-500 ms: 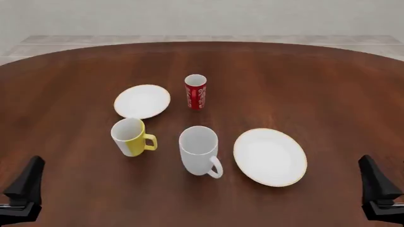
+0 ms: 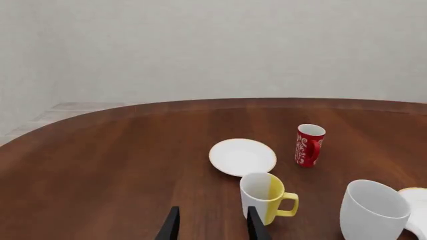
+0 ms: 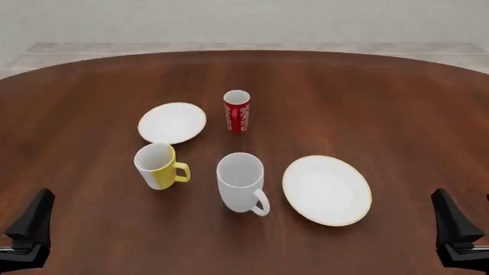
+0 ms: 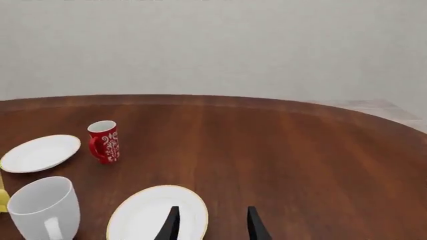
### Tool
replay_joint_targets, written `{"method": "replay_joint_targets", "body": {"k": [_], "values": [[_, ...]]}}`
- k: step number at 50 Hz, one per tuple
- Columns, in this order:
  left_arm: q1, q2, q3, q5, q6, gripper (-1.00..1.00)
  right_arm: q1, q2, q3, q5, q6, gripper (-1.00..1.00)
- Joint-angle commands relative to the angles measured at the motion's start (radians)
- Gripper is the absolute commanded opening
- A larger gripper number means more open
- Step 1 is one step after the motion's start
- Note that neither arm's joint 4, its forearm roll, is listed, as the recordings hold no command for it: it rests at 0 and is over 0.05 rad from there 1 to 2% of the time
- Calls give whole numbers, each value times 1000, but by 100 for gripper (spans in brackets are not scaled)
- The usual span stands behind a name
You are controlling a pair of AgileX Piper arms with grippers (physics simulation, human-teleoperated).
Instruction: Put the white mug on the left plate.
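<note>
while both grippers idle, white mug [image 3: 241, 189] stands untouched.

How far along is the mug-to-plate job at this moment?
Nothing is done yet. The white mug stands upright on the table, between the yellow mug and the large plate. The left plate is bare. Nothing is in hand: the left gripper and right gripper sit at the near edge, jaws open. Grasping, carrying and placing all remain.

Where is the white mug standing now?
In the front view the white mug stands upright near the table's middle, between the yellow-handled mug on its left and the larger plate on its right, nearer than the red cup.
</note>
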Motion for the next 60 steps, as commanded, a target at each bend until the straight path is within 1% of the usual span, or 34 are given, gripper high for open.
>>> {"method": "replay_joint_targets", "body": {"k": [1, 5, 6, 8, 9, 11, 12, 13, 14, 16, 17, 19, 25, 26, 27, 28, 30, 31, 32, 34, 35, 41, 42, 43, 44, 45, 46, 47, 49, 50, 55, 56, 60], "values": [[0, 1, 0, 0, 0, 100, 15, -7, -17, 15, 3, 100], [0, 0, 0, 0, 0, 100, 20, 0, -32, 18, 0, 100], [0, 0, 0, 0, 0, 100, 19, 2, -37, 20, 8, 100], [0, 0, 0, 0, 0, 100, 18, 23, -39, 11, -21, 100], [0, 0, 0, 0, 0, 100, 5, 75, -37, -23, -37, 100], [0, 0, 0, 0, 0, 100, 27, 99, -49, -29, -57, 100], [0, 0, 0, 0, 0, 100, 27, 136, -59, -41, -66, 100], [0, 0, 0, 0, 0, 100, 27, 138, -59, -43, -66, 100], [0, 0, 0, 0, 0, 100, 36, 144, -82, -26, -56, 100], [0, 0, 0, 0, 0, 100, 36, 143, -87, -22, -56, 100], [0, 0, 0, 0, 0, 100, 36, 168, -102, -23, -64, 100], [0, 0, 0, 0, 0, 100, 57, 171, -127, -3, -63, 100], [0, 1, 0, 0, 0, 100, 69, 201, -182, 25, -55, 100], [0, 0, 0, 0, 0, 100, 86, 208, -201, 35, -48, 100], [0, 0, 0, 0, 0, 100, 92, 216, -214, 42, -11, 100], [0, 0, 0, 0, 0, 100, 93, 216, -222, 46, -10, 100], [0, 0, 0, 0, 0, 100, 107, 243, -234, 42, -53, 100], [0, 0, 0, 0, 0, 100, 101, 250, -243, 44, -43, 100], [0, 0, 0, 0, 0, 100, 116, 263, -253, 47, -38, 100], [0, 0, 0, 0, 0, 100, 129, 277, -273, 56, -79, 100], [0, 0, 0, 0, 0, 100, 131, 307, -283, 60, -102, 100], [0, 0, 0, 0, 0, 100, 133, 330, -325, 81, -105, 100], [0, 0, 0, 0, 0, 100, 147, 347, -331, 79, -150, 100], [0, 0, 0, 0, 0, 100, 147, 347, -331, 79, -150, 100], [0, 0, 0, 0, 0, 100, 139, 383, -346, 84, -138, 100], [0, 0, 0, 0, 0, 100, 158, 405, -357, 87, -121, 100], [0, 0, 0, 0, 0, 100, 166, 404, -365, 91, -128, 100], [0, 0, 0, 0, 0, 100, 165, 413, -377, 97, -149, 100], [0, 0, 0, 0, 0, 100, 177, 431, -394, 103, -146, 100], [0, 0, 0, 0, 0, 100, 190, 439, -403, 106, -175, 100], [0, 0, 0, 0, 0, 100, 215, 495, -454, 131, -156, 100], [0, 0, 0, 0, 0, 100, 230, 504, -457, 129, -199, 100], [0, 0, 0, 0, 0, 100, 248, 541, -477, 128, -208, 100]]}}
